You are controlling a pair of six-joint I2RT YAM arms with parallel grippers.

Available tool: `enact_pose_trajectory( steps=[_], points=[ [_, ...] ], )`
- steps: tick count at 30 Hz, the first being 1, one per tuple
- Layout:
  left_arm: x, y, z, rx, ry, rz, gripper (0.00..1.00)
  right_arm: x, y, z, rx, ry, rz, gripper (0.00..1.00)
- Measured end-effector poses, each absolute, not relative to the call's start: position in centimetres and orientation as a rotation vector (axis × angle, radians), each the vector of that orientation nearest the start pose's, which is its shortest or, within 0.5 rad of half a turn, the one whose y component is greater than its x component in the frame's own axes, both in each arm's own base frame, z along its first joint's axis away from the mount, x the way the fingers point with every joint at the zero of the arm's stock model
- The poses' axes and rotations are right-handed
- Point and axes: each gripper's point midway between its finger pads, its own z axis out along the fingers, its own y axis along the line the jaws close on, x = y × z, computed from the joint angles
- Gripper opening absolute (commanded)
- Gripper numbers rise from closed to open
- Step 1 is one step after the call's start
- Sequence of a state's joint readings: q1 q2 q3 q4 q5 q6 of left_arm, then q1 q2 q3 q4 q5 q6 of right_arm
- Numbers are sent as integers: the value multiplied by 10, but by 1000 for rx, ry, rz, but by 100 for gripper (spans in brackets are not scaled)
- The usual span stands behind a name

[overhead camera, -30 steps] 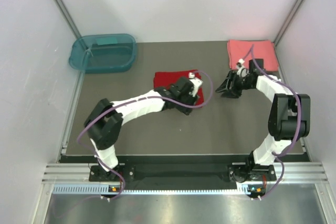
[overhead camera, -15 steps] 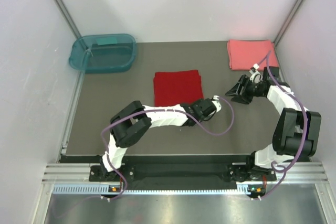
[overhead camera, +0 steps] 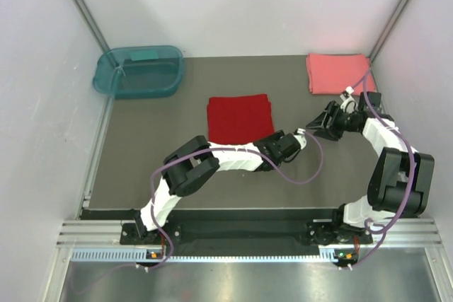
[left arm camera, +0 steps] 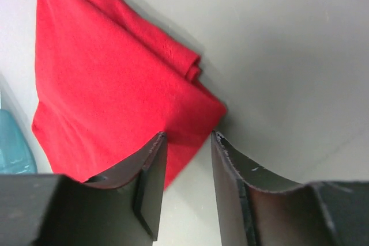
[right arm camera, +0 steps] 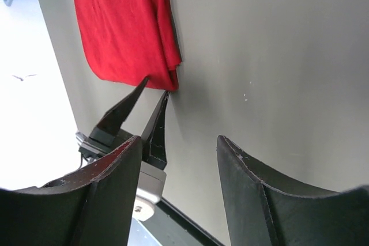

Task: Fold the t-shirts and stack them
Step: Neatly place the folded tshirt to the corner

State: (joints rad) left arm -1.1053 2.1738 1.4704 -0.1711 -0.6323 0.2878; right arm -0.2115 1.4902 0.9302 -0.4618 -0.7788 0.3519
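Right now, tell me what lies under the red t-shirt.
The red t-shirt lies flat on the dark table; folded layers show at its edge. Whatever is beneath the cloth is covered.

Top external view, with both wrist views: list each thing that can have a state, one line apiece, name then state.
red t-shirt: folded, lying flat on the table.
coral-pink t-shirt: folded, lying at the far right corner.
teal tub: upright, open-topped.
left claw: open, jaws at the red t-shirt's near corner.
right claw: open, empty, over bare table.
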Motion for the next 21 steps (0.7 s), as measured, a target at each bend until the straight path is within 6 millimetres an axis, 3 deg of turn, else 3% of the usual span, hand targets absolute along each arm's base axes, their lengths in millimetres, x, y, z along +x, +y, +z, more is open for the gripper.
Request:
enact_pose_trajectory(
  steps=[10, 21],
  points=[
    [333, -405, 26, 1250, 1866, 363, 1, 334, 62, 106, 478, 2440, 1077, 58],
    [337, -404, 30, 1238, 1929, 216, 0, 341, 64, 71, 575, 2503, 1154, 64]
  ],
)
